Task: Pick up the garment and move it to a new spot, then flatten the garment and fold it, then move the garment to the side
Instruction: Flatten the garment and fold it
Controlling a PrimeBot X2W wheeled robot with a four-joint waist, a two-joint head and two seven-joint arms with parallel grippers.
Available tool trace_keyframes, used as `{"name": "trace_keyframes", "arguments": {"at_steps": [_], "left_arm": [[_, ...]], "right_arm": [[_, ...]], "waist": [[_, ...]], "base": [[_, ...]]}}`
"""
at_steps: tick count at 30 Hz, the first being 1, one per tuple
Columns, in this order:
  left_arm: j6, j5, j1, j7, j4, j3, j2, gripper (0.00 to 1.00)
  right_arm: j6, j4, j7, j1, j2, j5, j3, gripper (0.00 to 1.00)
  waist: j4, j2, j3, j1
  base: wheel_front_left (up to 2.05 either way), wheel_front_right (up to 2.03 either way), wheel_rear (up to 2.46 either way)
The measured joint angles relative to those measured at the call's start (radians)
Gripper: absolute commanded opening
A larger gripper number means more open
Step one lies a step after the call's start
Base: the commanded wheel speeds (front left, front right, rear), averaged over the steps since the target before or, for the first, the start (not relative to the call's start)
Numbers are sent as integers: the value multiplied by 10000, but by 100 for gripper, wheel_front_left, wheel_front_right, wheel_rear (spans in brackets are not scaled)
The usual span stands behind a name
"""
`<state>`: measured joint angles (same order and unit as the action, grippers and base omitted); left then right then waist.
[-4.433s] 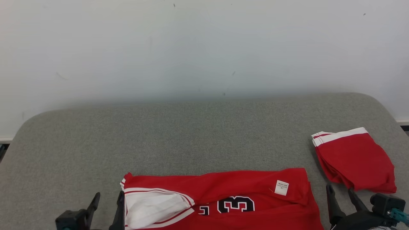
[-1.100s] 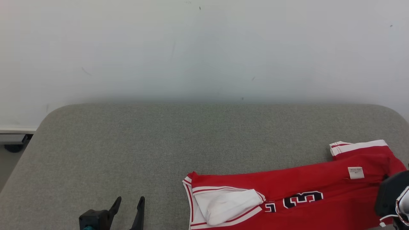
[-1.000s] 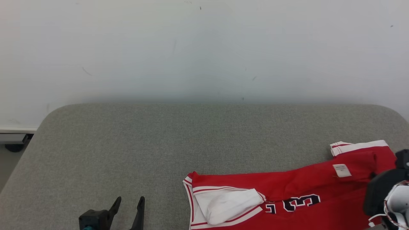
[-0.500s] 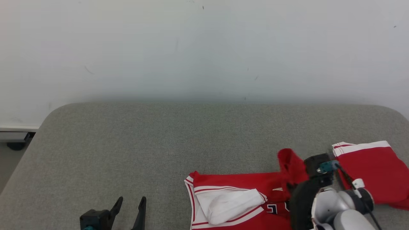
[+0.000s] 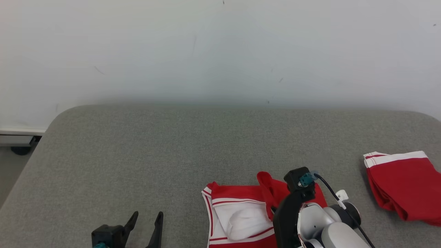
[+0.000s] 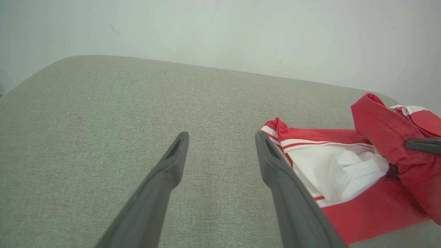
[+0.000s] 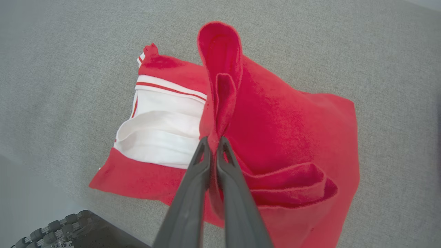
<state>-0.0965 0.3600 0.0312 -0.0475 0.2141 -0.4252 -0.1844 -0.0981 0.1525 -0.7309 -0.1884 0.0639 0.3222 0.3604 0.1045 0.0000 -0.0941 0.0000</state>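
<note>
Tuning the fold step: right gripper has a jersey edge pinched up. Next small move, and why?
Probably carry the pinched flap toward the robot's left, over the white panel. The right gripper is shut on that raised flap of the jersey, which is not yet laid down; the left gripper is open, apart from the cloth.

- The left gripper [image 5: 148, 216] sits low on the robot's left, its fingers pointing forward and spread wide, with nothing between them.
- The right gripper [image 7: 214, 140] has its fingers pressed together, pinching a raised fold of the red garment [image 7: 282, 113] at the tips.
- The right forearm [image 5: 330, 230] is pale and rounded and reaches in from the lower right, with the black wrist housing [image 5: 289, 210] ahead of it.
- The two grippers are well apart.
</note>
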Motion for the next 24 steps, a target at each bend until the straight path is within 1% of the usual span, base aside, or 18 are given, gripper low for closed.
{"name": "trace_keyframes", "arguments": {"at_steps": [6,8,12,18,22,24], "left_arm": [[4,0,133,2,38,-21,4,100],[2,0,208,0,33,6,4,100],[2,0,205,0,86,0,6,100],[13,-2,242,2,176,-75,35,100],[88,-15,450,2,190,-119,59,100],[92,-19,453,2,211,-163,107,100]], "right_arm": [[-90,591,-75,-732,-69,136,174,0],[-155,798,-75,-914,-67,211,359,0],[-165,1074,-71,-1236,-69,339,675,0],[-255,1195,207,-1580,-36,1258,1850,0],[-265,1406,424,-1916,-31,1753,2284,0],[-265,1685,702,-1968,-38,1900,2318,0]], "waist": [[149,0,100,0],[204,0,128,1],[276,0,158,0],[387,0,174,0],[446,0,184,0],[486,0,190,0]], "base": [[0,0,0],[0,0,0],[0,0,0],[0,0,0],[0,0,0],[0,0,0]]}}
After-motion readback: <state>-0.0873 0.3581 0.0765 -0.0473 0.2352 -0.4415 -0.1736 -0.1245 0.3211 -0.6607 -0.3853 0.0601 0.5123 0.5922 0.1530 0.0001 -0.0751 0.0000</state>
